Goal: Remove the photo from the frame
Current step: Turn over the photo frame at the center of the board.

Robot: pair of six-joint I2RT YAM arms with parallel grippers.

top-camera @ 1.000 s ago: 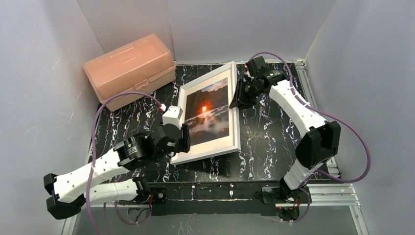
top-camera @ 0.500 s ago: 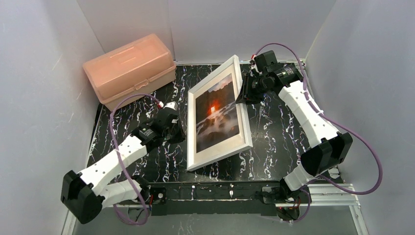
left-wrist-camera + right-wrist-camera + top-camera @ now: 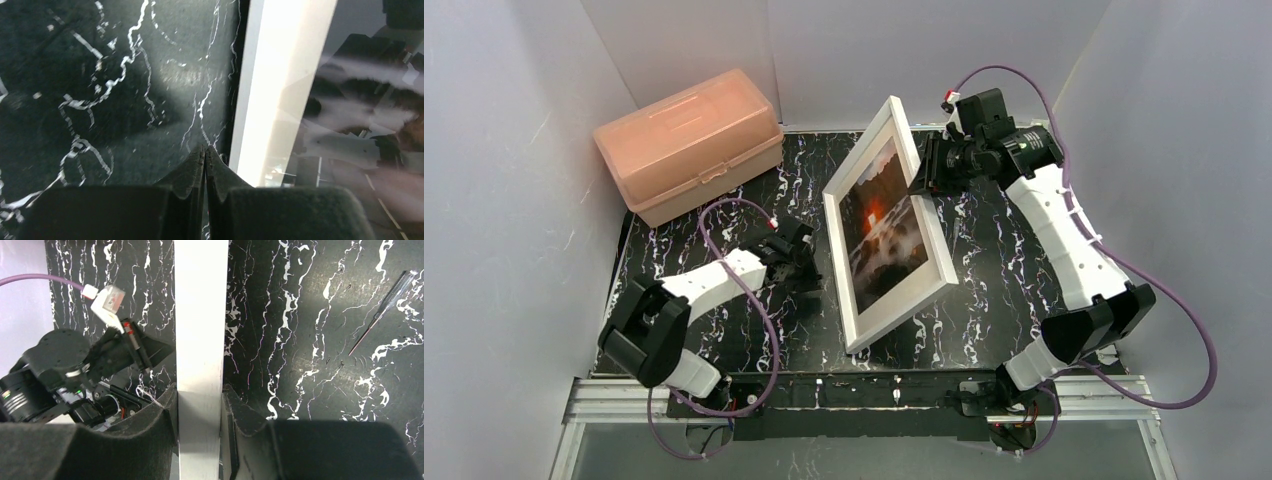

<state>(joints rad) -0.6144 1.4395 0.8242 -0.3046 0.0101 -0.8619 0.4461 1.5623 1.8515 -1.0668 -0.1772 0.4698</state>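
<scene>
Right wrist: pincer (image 3: 199, 396) grips the frame (image 3: 200, 330), only one edge visible.

Left arm: folded low, forearm reaching forward and right.
Left claw (image 3: 205, 150): fingers pressed together, empty, tips near the table (image 3: 100, 100).
Right arm: stretched far forward, raised, wrist pointing left.
Right claw (image 3: 199, 392): clamped on the frame (image 3: 200, 315) edge.

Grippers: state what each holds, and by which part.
The right gripper clamps the frame by its raised white edge, fingers on either side. The left gripper is shut on nothing, beside the frame.
</scene>
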